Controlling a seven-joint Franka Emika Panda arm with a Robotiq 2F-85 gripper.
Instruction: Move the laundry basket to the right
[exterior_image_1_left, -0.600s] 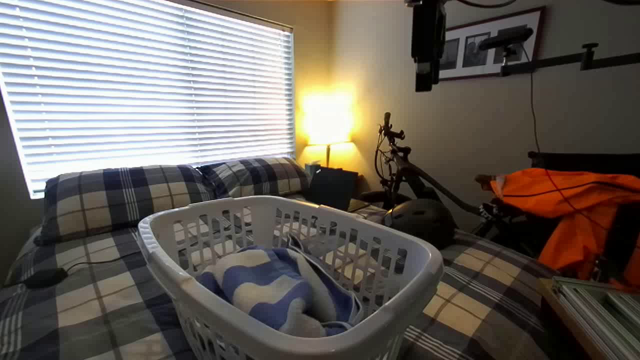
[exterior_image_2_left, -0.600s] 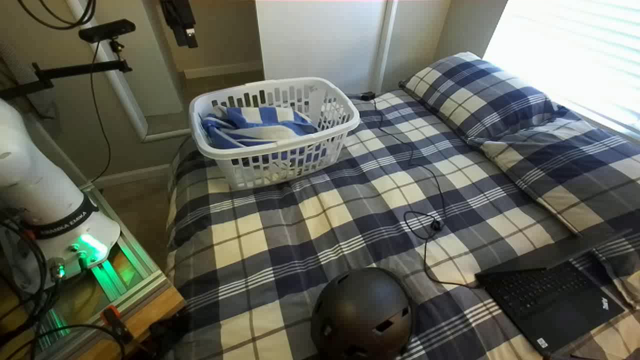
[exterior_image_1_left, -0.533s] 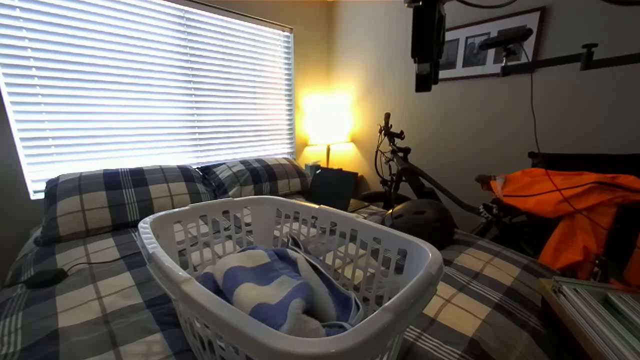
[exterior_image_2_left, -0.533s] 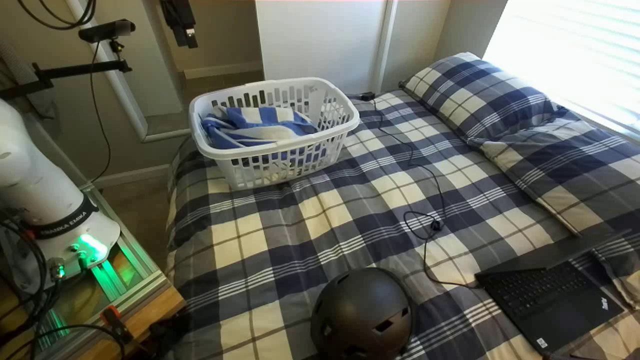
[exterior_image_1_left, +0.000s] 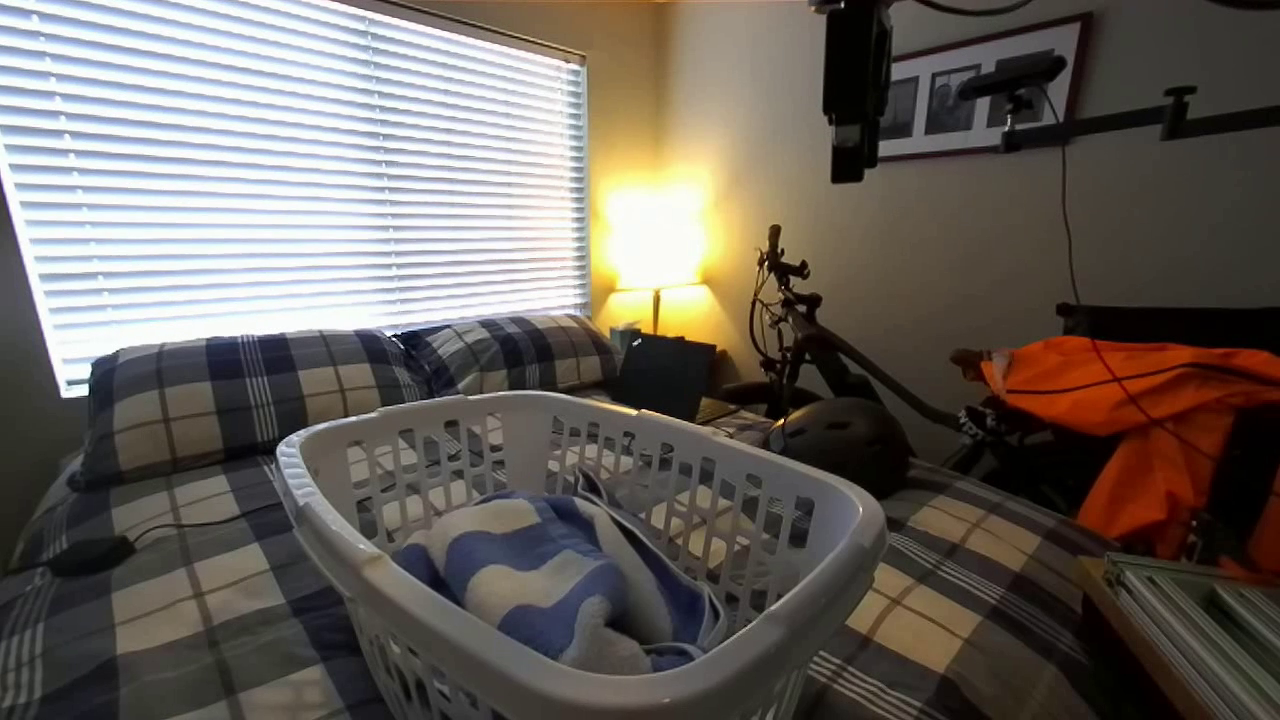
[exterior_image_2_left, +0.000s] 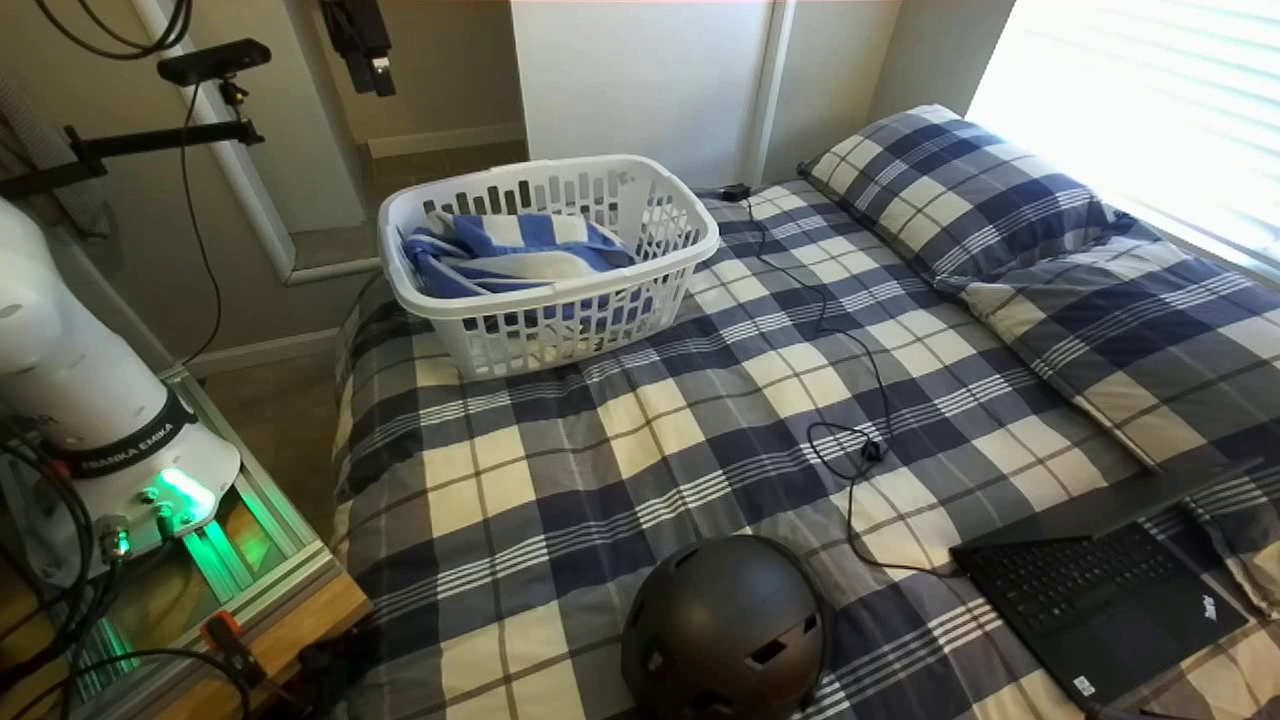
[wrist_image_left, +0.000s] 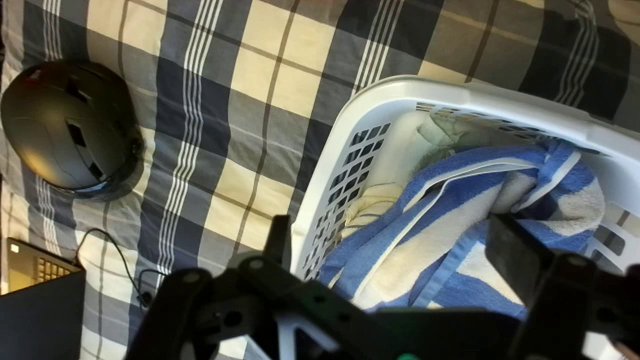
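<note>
The laundry basket (exterior_image_2_left: 555, 293) is set upright on the bed (exterior_image_2_left: 640, 450), near an edge and well apart from the helmet (exterior_image_2_left: 725, 625), with a striped cloth (exterior_image_2_left: 530, 240) crumpled inside. In an exterior view its base is cut off by the lower border, and the bottom of the laptop (exterior_image_1_left: 665, 375) and a little of the helmet are hidden behind its rim.

In the wrist view the end effector (wrist_image_left: 397, 247) is seen with its fingers (wrist_image_left: 515, 255) spread well apart; part of the cloth and of the basket wall is covered by its dark body, and the basket is cropped at the right. A pale yellowish shape (wrist_image_left: 375, 202) low in the basket cannot be identified. In both exterior views the end effector is held high, clear of the basket, and cut off by the top border; the single fingers cannot be made out there.

The helmet is cut by the lower border where the arm (exterior_image_2_left: 90, 370) shows; the arm is itself cropped at the left, so its upper links cannot be followed. The lamp (exterior_image_1_left: 657, 250) is washed out by its own glare, and the slats of the blind (exterior_image_2_left: 1150, 110) beside it are clearly visible against the bright light. The lower frame of the bicycle (exterior_image_1_left: 842, 368) is lost in dark behind the helmet, and an orange cloth (exterior_image_1_left: 1140, 480) is cut off at the right border.
</note>
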